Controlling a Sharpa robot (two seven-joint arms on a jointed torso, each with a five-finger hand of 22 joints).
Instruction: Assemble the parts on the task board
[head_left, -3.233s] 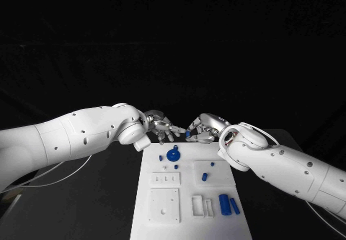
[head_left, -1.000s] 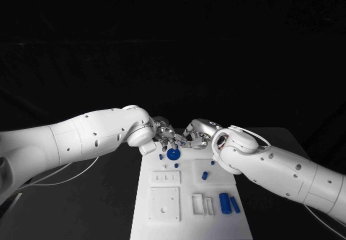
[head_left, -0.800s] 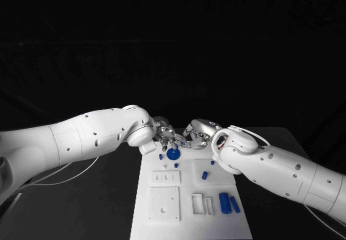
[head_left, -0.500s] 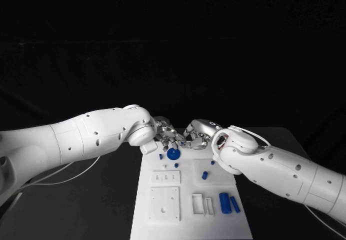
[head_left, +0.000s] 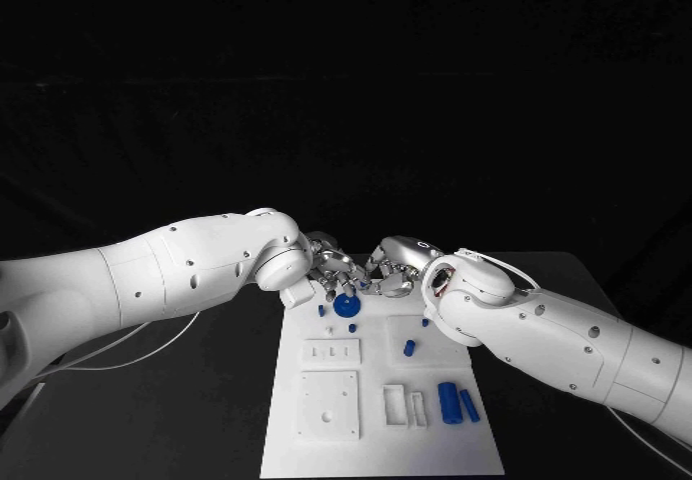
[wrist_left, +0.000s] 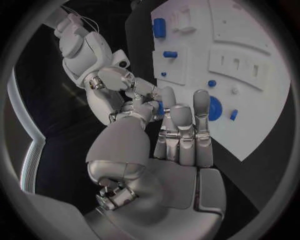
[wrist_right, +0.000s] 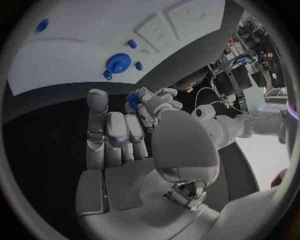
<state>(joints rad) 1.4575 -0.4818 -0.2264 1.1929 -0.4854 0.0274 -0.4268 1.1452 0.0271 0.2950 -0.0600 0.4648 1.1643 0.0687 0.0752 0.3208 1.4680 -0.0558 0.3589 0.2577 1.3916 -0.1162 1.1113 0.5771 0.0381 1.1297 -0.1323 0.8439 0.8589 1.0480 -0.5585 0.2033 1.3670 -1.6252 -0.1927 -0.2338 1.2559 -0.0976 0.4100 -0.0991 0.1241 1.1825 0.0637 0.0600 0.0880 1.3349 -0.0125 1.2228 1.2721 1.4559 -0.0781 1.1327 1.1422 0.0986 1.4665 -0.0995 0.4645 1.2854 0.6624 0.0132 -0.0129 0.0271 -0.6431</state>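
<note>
Black table (head_left: 188, 400) under the white plate, thin white cable (head_left: 108, 355) curving across its left side, dark backdrop behind the table

No text, label, brand, number or sign can be read anywhere. The flat white rectangular task board (head_left: 378, 400) in the lower middle of the head view carries only plain raised and sunken shapes, and the smooth white arm shells at the frame's left and right bear no markings.

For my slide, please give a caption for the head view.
Both hands, left and right, meet over the far end of the white board, above a blue disc.
</note>
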